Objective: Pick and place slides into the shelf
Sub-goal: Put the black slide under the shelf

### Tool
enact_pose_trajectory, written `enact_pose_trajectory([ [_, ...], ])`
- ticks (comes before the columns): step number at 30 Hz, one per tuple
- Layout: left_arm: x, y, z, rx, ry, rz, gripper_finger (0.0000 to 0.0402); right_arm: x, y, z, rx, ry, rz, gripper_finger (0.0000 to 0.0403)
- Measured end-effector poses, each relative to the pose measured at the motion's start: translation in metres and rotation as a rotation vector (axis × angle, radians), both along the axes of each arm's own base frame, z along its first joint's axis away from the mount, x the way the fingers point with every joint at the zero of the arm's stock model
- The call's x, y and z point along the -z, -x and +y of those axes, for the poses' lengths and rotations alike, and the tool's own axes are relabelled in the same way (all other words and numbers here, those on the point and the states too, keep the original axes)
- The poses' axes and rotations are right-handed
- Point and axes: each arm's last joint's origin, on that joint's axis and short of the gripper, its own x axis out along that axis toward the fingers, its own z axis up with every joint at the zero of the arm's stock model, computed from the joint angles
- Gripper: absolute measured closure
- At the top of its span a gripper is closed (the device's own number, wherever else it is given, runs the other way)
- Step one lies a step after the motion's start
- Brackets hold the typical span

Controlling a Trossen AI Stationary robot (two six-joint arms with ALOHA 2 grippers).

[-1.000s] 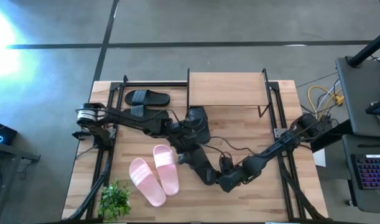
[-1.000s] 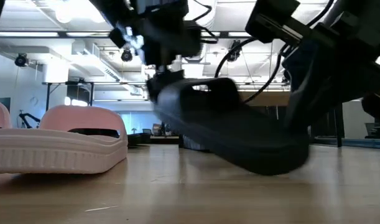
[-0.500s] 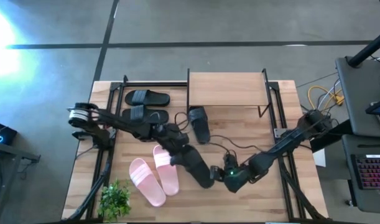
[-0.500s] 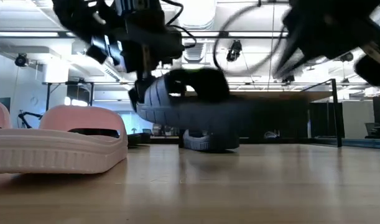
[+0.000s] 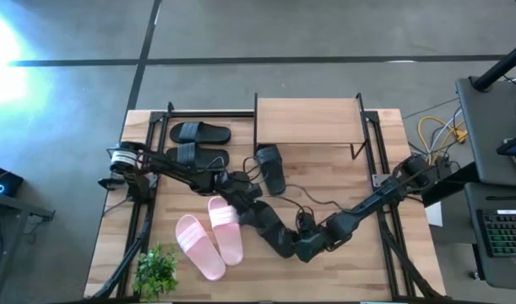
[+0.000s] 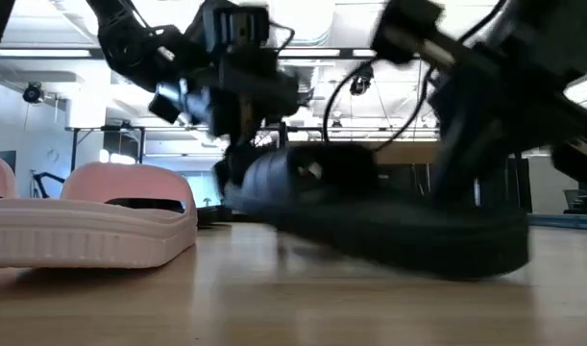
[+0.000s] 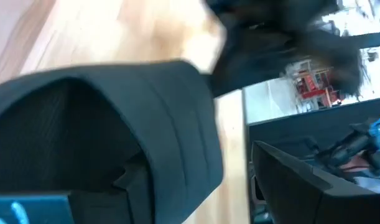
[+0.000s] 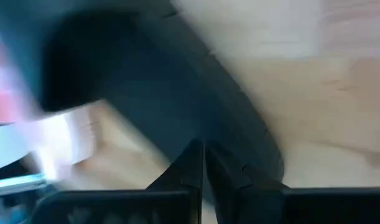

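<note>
left gripper (image 5: 247, 205): clamped on strap end of black slide (image 5: 270, 228), mid-table.
right gripper (image 5: 301, 246): shut on nothing at its other end, it seems.
pink slides (image 5: 210, 236): just beside.

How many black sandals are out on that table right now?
4. Two lie side by side at the far left, one in front of the shelf, one between both arms. Others may be hidden.
</note>
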Motion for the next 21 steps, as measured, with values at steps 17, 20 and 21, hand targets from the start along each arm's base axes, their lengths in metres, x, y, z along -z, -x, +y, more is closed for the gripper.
enact_pose_trajectory([
  [17,0.018,0.04,0.005,0.127,-0.258,0.31,0.0179,0.012,0.015,0.02,-0.039,-0.063,0.106,0.039],
  [20,0.015,0.049,0.006,0.11,-0.27,0.322,0.0179,0.011,0.024,0.027,-0.001,-0.055,0.1,0.039],
  [21,0.013,0.052,0.006,0.105,-0.271,0.326,0.0179,0.01,0.026,0.03,0.022,-0.044,0.085,0.039],
])
